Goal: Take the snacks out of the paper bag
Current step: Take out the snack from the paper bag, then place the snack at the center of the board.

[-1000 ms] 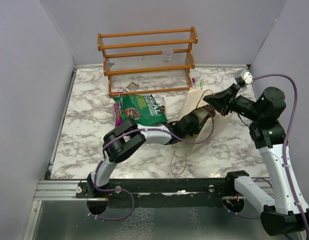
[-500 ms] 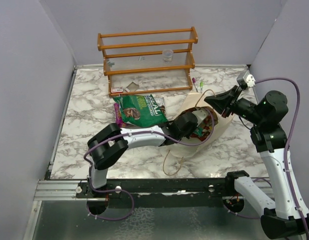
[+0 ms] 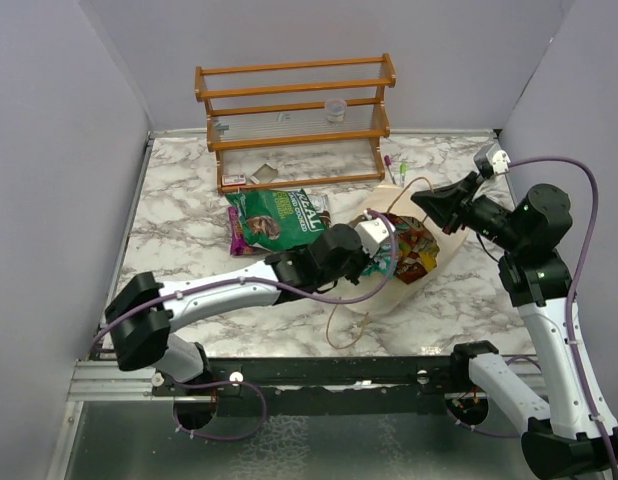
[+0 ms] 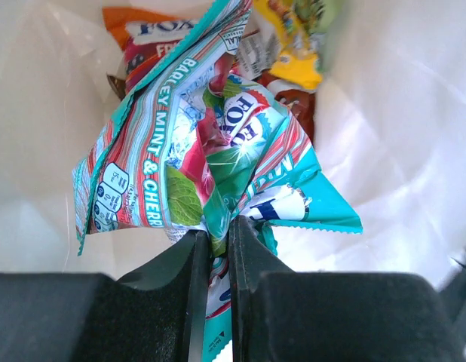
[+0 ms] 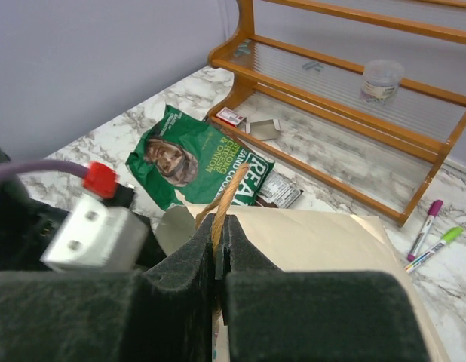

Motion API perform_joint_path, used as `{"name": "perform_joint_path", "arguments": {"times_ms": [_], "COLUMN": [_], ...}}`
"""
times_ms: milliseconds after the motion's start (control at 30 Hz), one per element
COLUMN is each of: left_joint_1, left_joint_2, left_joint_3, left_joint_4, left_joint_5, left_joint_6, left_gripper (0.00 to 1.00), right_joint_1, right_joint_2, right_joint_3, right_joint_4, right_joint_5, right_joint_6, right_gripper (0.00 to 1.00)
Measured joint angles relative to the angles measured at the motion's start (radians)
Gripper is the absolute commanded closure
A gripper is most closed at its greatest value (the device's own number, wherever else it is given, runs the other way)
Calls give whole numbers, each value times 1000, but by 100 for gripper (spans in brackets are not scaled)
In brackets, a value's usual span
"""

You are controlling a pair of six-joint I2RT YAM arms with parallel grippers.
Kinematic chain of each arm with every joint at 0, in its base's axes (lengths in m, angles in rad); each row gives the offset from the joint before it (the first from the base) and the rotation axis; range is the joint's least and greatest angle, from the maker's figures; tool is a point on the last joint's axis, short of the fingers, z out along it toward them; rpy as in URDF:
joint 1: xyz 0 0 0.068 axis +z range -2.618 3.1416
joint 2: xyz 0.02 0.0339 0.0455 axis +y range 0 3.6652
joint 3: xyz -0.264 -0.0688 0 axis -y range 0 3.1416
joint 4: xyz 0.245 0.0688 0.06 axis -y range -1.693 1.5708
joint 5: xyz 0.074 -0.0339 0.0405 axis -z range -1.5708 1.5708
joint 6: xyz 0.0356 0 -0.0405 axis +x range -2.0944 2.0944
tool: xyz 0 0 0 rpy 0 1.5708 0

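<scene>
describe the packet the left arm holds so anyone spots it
Look in the cream paper bag on the marble table. The left end effector pinches a packet. It alone is teal, reading "Barley Mint & Cherry"; neighbours are orange and yellow.

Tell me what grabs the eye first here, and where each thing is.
The left end effector is shut on a crumpled teal mint-and-cherry packet inside the paper bag, with more bright packets behind it. The right end effector pinches the bag's tan handle. A dark green packet lies out on the marble table, in front of the wooden rack.
</scene>
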Motion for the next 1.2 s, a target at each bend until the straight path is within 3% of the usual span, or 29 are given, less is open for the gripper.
{"name": "perform_joint_path", "arguments": {"times_ms": [333, 500, 600, 867, 1067, 1200], "left_joint_1": [-1, -1, -2, 34, 269, 361], "left_joint_2": [-344, -488, -542, -548, -465, -402], "left_joint_3": [-88, -88, -88, -163, -164, -153], "left_joint_4": [-64, -85, -86, -29, -117, -157], "left_joint_5": [107, 56, -43, -476, -491, -454], "left_joint_6": [83, 148, 187, 253, 147, 90], "left_gripper": [100, 100, 100, 100, 100, 100], "right_joint_1": [0, 0, 0, 0, 0, 0], "right_joint_2": [-5, -5, -5, -6, -14, -24], "right_joint_3": [-12, -15, -21, -21, -30, -35], "right_joint_4": [1, 1, 1, 1, 1, 0], "right_joint_5": [45, 54, 58, 62, 65, 69], "right_joint_6": [0, -1, -1, -8, -8, -9], "right_gripper": [98, 98, 98, 98, 98, 98]}}
